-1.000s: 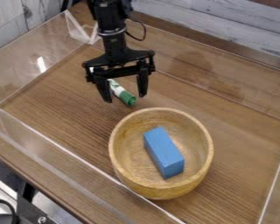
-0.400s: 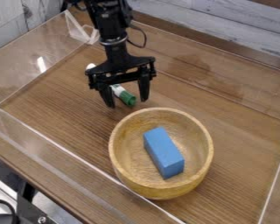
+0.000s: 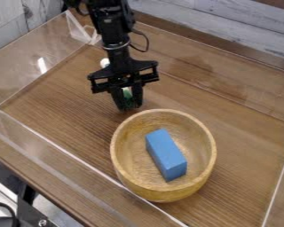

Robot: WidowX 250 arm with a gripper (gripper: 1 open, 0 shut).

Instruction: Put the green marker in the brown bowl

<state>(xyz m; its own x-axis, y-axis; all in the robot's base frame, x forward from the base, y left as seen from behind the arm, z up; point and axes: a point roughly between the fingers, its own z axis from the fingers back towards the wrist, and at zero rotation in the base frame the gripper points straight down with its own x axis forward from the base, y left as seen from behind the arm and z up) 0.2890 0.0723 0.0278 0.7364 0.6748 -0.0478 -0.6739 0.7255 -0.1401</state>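
**Gripper closed on the marker beside the bowl**

The gripper [image 3: 124, 96] pointed straight down, low over the desk [image 3: 61, 106], and its fingers were pressed together around the green marker [image 3: 131, 96]. Only a small green and white part of the marker was visible between the dark fingers, and its white end behind the gripper, at the upper left; the rest was hidden. The grip seemed to come from above because the marker was lying flat on the wood, and a vertical approach lets the fingers take the slim barrel from both sides.

Seen from the gripper, the brown bowl [image 3: 130, 124] was at about five o'clock, very near, its rim just beside the fingertips. A blue block [image 3: 166, 153] lay inside the bowl, a little to the right of its centre. By my judgement the grasp was just made, and the lifting and the carrying over the rim were not yet done.
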